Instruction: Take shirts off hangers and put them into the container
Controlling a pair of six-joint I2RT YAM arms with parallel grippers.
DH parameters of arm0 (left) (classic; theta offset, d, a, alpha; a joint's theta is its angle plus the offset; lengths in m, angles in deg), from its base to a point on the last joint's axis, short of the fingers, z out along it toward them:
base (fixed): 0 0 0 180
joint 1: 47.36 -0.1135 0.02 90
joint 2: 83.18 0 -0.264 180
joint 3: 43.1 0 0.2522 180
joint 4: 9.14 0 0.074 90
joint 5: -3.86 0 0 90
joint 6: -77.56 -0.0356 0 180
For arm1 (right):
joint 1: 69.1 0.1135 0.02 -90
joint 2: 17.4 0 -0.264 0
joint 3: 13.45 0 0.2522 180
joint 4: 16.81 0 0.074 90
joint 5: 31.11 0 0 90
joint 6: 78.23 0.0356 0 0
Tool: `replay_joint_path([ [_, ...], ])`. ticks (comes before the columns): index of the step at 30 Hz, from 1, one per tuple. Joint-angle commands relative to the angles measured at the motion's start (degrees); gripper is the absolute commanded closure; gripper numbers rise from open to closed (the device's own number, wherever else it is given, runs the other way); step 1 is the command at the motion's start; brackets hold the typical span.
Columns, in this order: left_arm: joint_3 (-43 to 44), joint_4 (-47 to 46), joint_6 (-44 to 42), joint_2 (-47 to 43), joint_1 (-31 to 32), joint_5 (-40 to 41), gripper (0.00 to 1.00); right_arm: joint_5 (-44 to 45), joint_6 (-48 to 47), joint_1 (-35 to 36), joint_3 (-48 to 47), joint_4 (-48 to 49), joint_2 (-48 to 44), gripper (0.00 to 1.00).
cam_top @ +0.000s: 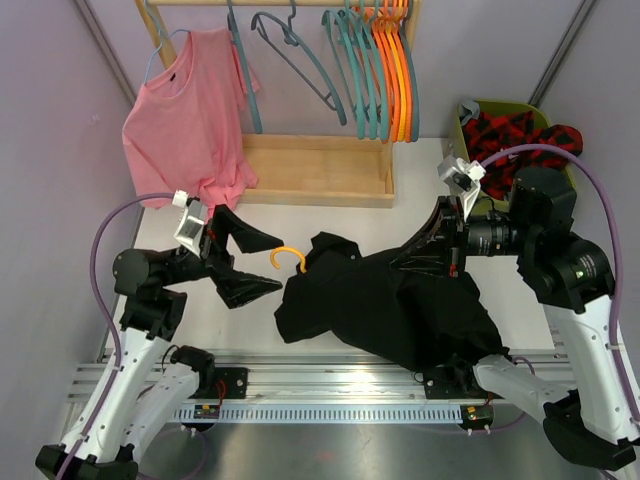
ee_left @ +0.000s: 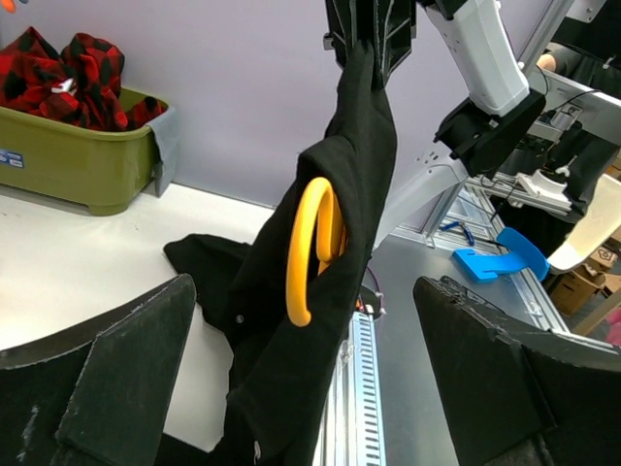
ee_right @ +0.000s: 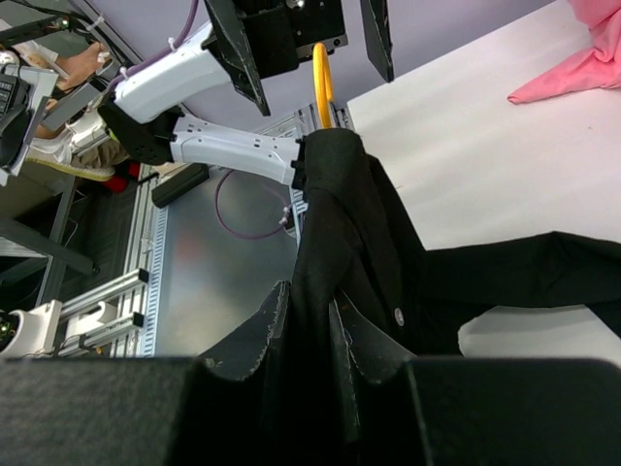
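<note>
Left jaws gape; right jaws clamp black shirt (ee_right: pixel 335 233) — clear from wrist views.

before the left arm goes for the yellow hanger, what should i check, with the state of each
1. right gripper clamped on black shirt: ok
2. left gripper open: ok
3. yellow hanger hook showing in front of left gripper: ok
4. hanger out of the shirt: not ok, its body is inside the cloth
5. room in container: cannot tell, plaid shirt heaped inside
</note>
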Motion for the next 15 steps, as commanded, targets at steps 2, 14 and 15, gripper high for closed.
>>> replay_joint_path([
  [2,0.5,-5.5,0.3,1.9,1.7,1.1,0.01,-3.3,4.1,0.6,1.3,8.6,0.8,1.0],
  [14,2.0,-7.2,-0.6,4.9,5.5,4.4,0.01,2.6,4.6,6.9,2.4,11.8,4.0,1.0],
  [15,2.0,-7.2,-0.7,4.9,5.8,4.7,0.02,2.9,4.5,7.0,2.3,11.7,4.0,1.0],
])
